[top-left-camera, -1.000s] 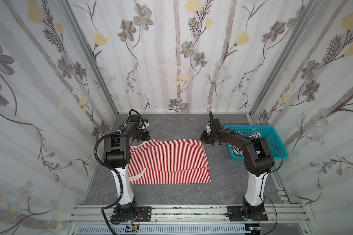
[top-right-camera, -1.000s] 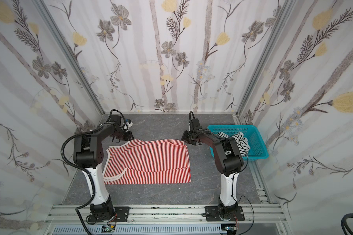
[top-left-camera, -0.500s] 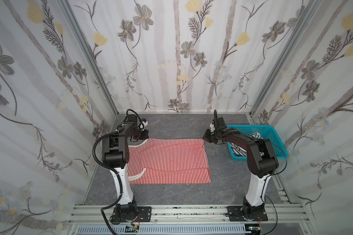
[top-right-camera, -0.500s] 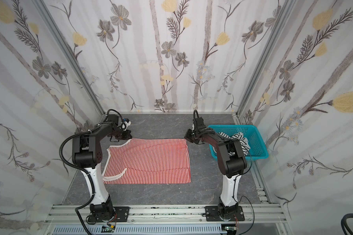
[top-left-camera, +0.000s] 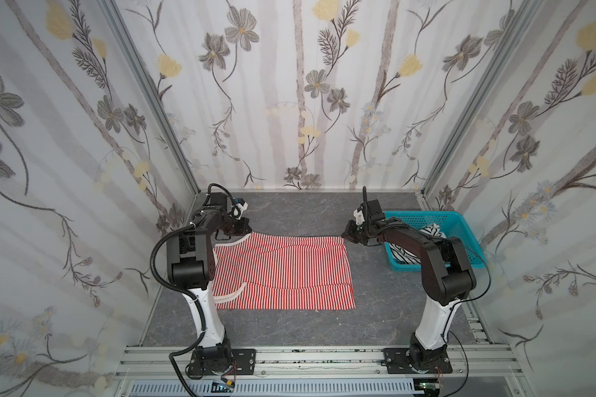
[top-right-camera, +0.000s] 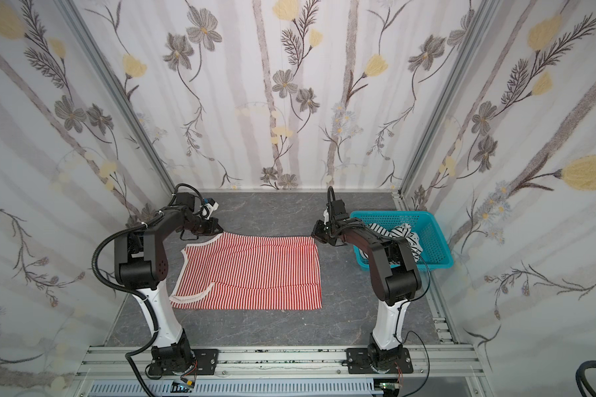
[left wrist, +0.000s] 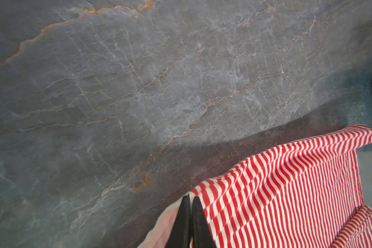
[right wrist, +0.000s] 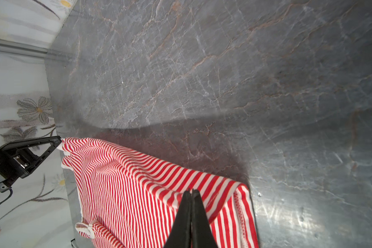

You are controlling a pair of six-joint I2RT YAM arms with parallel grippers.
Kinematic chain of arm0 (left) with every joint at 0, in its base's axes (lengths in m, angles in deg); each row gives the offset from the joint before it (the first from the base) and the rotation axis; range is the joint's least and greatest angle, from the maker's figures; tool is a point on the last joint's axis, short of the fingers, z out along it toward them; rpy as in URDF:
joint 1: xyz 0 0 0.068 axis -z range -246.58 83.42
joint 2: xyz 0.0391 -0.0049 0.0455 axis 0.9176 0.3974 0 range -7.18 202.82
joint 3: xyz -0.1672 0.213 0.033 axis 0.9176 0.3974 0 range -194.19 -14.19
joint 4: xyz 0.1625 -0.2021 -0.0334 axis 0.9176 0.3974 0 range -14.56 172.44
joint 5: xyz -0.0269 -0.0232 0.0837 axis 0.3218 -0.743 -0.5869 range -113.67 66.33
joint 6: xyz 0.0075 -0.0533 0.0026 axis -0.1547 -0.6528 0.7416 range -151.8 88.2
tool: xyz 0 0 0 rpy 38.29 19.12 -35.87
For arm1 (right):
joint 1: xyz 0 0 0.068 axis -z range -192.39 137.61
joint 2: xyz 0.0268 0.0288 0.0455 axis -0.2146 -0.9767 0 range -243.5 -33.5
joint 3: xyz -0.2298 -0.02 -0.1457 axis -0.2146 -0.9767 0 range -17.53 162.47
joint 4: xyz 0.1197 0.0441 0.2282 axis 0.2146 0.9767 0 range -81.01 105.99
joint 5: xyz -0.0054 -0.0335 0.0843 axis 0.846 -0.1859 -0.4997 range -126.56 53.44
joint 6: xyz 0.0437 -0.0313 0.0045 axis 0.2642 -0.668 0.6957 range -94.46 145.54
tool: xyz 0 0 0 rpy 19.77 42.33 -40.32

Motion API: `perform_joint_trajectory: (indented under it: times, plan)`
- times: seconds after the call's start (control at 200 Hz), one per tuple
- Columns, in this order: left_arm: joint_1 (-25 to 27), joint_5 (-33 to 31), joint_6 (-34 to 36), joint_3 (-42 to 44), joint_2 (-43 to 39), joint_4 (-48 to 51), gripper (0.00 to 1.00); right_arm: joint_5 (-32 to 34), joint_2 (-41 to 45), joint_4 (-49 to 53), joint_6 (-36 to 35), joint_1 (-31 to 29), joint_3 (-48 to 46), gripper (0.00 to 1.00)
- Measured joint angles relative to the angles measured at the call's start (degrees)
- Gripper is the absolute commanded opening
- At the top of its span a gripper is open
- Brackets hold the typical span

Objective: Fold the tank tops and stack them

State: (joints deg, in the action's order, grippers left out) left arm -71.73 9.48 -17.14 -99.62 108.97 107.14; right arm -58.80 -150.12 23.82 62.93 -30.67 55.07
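In a top view, the red top (top-left-camera: 283, 271) was seen spread flat on the table (top-left-camera: 289, 343), between the two arms. Its far left corner was pinched by the left gripper (top-left-camera: 243, 231). Its far right corner was pinched by the right gripper (top-left-camera: 346, 237). The black-and-white striped top (top-left-camera: 434, 231) was seen bunched up in the basket (top-left-camera: 468, 237), off to the right. In both top views, the far edge was seen pulled nearly straight from one gripper to the other.

In the left wrist view, the jaws were seen pressed together on the corner of the red top (left wrist: 288, 193), right by its white trim. The edge there was held a little off the table.

In the right wrist view, the jaws were also seen pressed together on cloth, just beside the stitched hem. The left gripper (right wrist: 59, 141) was seen at the other end of the raised edge.

It looked as if the far edge was meant to be brought over to the near edge. For a good fold, both corners should be lifted to the same height and moved together. The edge should be held tight, but not tugged, so that no wrinkles are made. The corners should be laid on the near corners before the cloth is let go.
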Motion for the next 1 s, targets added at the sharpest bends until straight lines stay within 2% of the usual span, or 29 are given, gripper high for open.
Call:
perform_joint_trajectory:
  times: [0.395,0.69,0.999]
  plan:
    - [-1.31,0.5,2.4,10.58,-12.31,-0.04,0.0,0.11,9.09,0.02,-2.16,-2.69,-8.52,0.0]
    - [-5.4,1.51,7.13,19.45,-19.15,0.85,0.01,0.22,15.39,-0.76,-2.99,-3.04,-17.51,0.0]
    - [-5.53,1.33,12.87,28.17,-24.9,3.15,0.01,0.24,19.37,-2.69,-2.93,-3.82,-23.67,0.0]
